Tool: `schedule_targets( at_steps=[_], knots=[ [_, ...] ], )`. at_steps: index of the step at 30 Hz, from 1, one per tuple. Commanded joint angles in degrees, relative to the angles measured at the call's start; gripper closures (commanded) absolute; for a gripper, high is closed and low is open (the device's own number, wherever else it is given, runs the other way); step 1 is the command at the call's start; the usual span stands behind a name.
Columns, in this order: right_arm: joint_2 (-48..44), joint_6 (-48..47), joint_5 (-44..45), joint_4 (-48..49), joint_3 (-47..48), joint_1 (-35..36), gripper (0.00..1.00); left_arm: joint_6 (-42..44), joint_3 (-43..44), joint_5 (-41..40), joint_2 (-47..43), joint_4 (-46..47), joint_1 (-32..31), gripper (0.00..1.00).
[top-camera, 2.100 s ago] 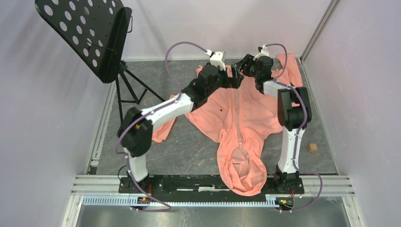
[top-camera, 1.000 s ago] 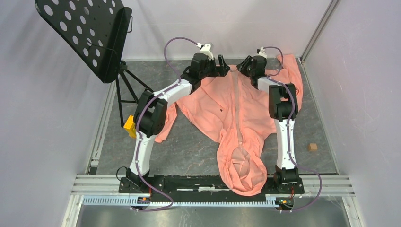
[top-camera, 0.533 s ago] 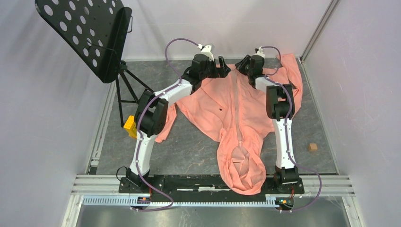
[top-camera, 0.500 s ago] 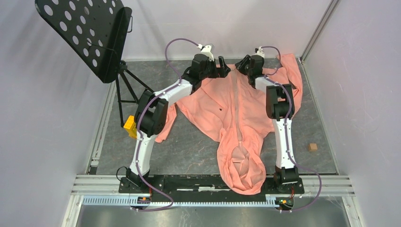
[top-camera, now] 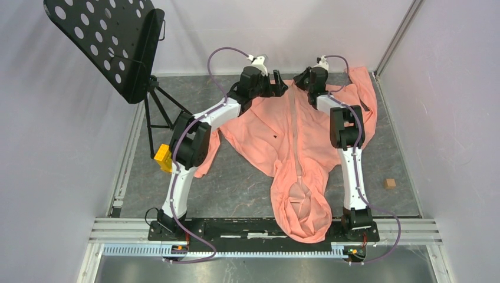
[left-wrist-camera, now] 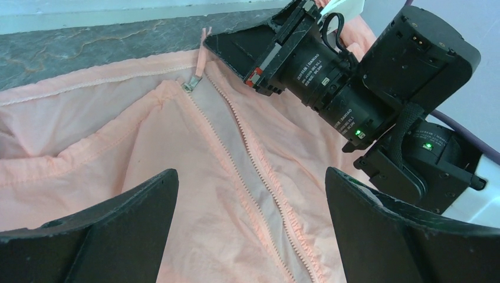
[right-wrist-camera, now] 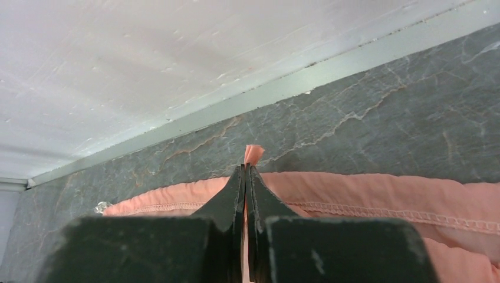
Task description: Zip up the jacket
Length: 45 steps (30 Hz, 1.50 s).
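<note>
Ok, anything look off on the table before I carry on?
Nothing damaged. The jacket lies hood toward the near edge, its far-right sleeve bunched at the corner. Two strays: a small wooden block right of it, a yellow object by the left arm.

One jacket point(top-camera: 295, 141) on surface point(top-camera: 236, 183), under both pairs of fingers. Two arms: left arm point(top-camera: 194, 135), right arm point(top-camera: 348, 135). Two fingers each, four in all: left fingers point(left-wrist-camera: 118, 230), right fingers point(right-wrist-camera: 224, 206). Two zipper tooth rows point(left-wrist-camera: 268, 177) between left fingers; one slider point(left-wrist-camera: 190, 86) beyond them. One dark mark point(top-camera: 275, 137). One music stand point(top-camera: 103, 41). One yellow block point(top-camera: 162, 158), one wooden cube point(top-camera: 388, 183), both well apart from fingers.
</note>
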Motion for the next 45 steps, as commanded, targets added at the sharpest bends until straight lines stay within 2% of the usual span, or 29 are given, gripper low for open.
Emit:
schedule_targets(
  at_steps=[1,8,12,17,25,29,32,36,39,41,45],
  knots=[
    [-3.38,-0.64,-2.98,5.02,0.60,0.50,1.00,0.26,6.62,4.76,3.67,-2.63,1.83,0.00],
    [-11.97,-1.01,-5.88,7.65,-7.37,0.92,1.00,-1.62,20.39,17.10,13.60,-10.42,6.61,0.03],
    [-12.99,0.62,-8.00,7.66,-7.91,1.20,1.00,3.42,25.68,20.51,16.79,-13.13,7.61,0.04],
    [-14.45,2.91,-9.63,7.48,-8.67,1.34,1.00,10.44,26.58,18.67,17.23,-13.65,7.52,0.02],
    [-18.46,4.43,-10.15,7.75,-12.37,1.89,1.00,10.02,28.22,20.37,19.02,-7.22,7.53,0.00],
    [-18.41,-2.02,-7.86,5.84,-12.04,2.08,0.99,8.15,29.15,17.18,19.55,-8.51,7.63,0.02],
    [-15.69,-8.56,-4.76,-0.68,-7.68,2.46,0.77,6.87,27.67,15.84,18.21,-9.14,7.70,0.03],
    [-10.38,-19.11,-6.33,-7.24,0.27,2.62,0.64,4.37,21.34,14.56,14.51,-7.64,7.69,0.03],
    [-10.22,-24.86,-7.31,-7.51,0.11,2.69,0.53,2.37,17.44,14.60,12.41,-6.14,7.72,0.02],
    [-10.43,-27.73,-7.09,-6.61,-0.92,2.83,0.48,1.37,16.44,14.36,11.48,-6.29,7.68,0.02],
    [-7.67,-31.39,-4.94,-10.50,2.79,3.56,0.46,-0.60,14.34,13.94,10.33,-5.72,7.69,0.02]
  ],
)
